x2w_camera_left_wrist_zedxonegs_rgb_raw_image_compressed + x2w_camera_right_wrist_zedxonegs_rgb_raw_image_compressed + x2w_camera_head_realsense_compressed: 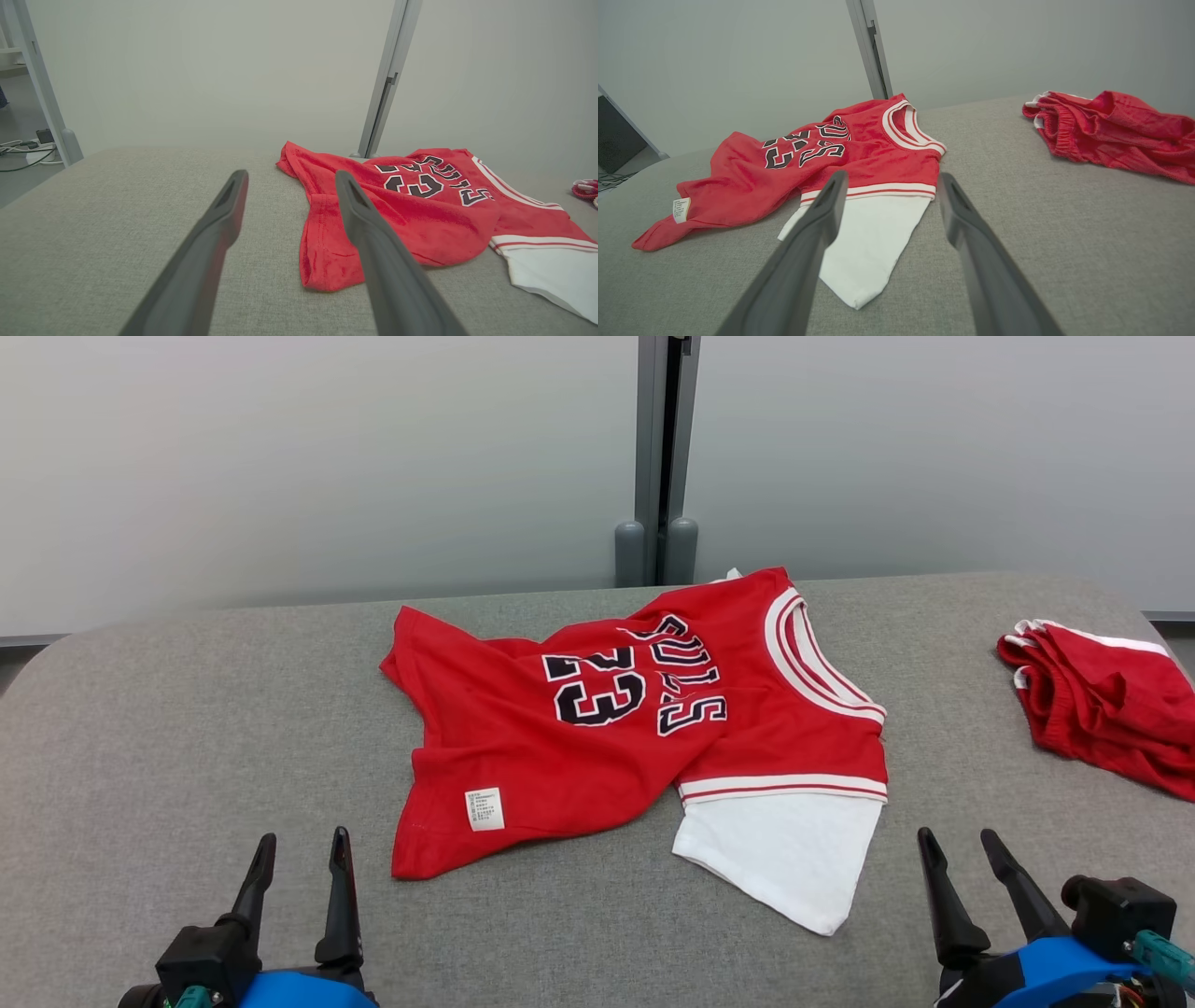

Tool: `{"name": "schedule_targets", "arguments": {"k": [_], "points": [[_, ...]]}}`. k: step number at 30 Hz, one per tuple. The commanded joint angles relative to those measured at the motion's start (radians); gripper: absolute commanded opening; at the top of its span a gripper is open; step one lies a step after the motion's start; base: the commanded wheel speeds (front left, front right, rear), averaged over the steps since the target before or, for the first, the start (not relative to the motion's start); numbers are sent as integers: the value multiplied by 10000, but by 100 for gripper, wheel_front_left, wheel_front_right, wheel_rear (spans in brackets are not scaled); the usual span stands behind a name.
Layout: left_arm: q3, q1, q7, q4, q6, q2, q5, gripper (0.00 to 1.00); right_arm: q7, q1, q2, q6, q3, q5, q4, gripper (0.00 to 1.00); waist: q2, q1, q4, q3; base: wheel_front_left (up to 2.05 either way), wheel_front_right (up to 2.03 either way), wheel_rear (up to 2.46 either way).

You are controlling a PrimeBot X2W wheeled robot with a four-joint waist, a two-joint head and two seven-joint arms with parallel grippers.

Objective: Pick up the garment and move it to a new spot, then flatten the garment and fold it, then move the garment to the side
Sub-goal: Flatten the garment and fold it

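Observation:
The garment [579, 747] is a red jersey with a dark "23", a white-striped collar and a white sleeve, lying rumpled in the middle of the grey table [187, 728]. The left wrist view shows this jersey [420, 205] just beyond the fingers, and the right wrist view has the jersey [784, 172] ahead and to the left. My left gripper [301, 859] stands open at the lower left, short of the jersey's near hem. My right gripper [962, 854] is open at the lower right, to the right of the white sleeve. Both hold nothing.
A second red garment [1111, 700], bunched up, lies at the table's right edge; it appears as red shorts [1115, 130] in the right wrist view. A grey post [658, 457] rises behind the table's far edge. Cables and a frame leg [42, 93] stand off the left.

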Motion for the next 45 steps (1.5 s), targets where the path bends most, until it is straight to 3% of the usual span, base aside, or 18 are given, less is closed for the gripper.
{"name": "schedule_targets", "arguments": {"k": [1, 8, 12, 20, 28, 32, 33, 34, 35, 40, 45], "points": [[4, 102, -45, -31, -32, 20, 90, 100, -22, 133, -21, 2, -18, 54, -16, 100, 1, 1, -22, -25, 0, 0, 0], [-131, 48, -45, 33, -66, 1, 52, 100, 110, 165, -21, 2, 131, 129, 149, 100, 1, 1, 10, 1, 0, 0, 0], [-56, -109, -45, 16, -120, 45, 38, 100, 723, -175, -21, 3, 246, 20, 616, 100, 1, 1, 37, 177, 0, 0, 0], [-2, -451, -46, -6, -258, 41, 170, 100, 1822, -1801, -21, 2, 371, -29, 2870, 100, 1, 1, 223, 692, 0, 0, 0], [-140, -780, -46, 145, -427, -62, 318, 100, 2119, -3365, -26, 2, 236, -816, 5618, 100, 1, 1, 538, 946, 0, 0, 0], [-110, -810, -46, 189, -457, -99, 347, 100, 2054, -3750, 28, 14, 848, -523, 6497, 100, 1, 1, 610, 998, 0, 0, 0], [-87, -792, -46, 194, -453, -100, 344, 100, 2026, -3817, 51, 15, 1039, -381, 6637, 45, 1, 1, 607, 1006, 0, 0, 0], [-67, -781, -46, 203, -455, -103, 348, 100, 1934, -3870, 69, 18, 1197, -267, 6749, 15, 1, 1, 603, 1012, 0, 0, 0], [-48, -774, -46, 205, -459, -110, 345, 100, 1864, -3920, 77, 20, 1352, -177, 6830, 0, 1, 1, 597, 1012, 0, 0, 0], [62, -683, -46, 177, -462, -148, 364, 100, 1162, -3924, -43, 0, 863, -247, 6777, 0, 1, 1, 495, 944, 0, 0, 0], [157, -539, -46, 117, -484, -189, 357, 100, 1027, -3091, -157, 2, -1159, -1584, 5712, 0, 1, 1, 353, 844, 0, 0, 0]]}}
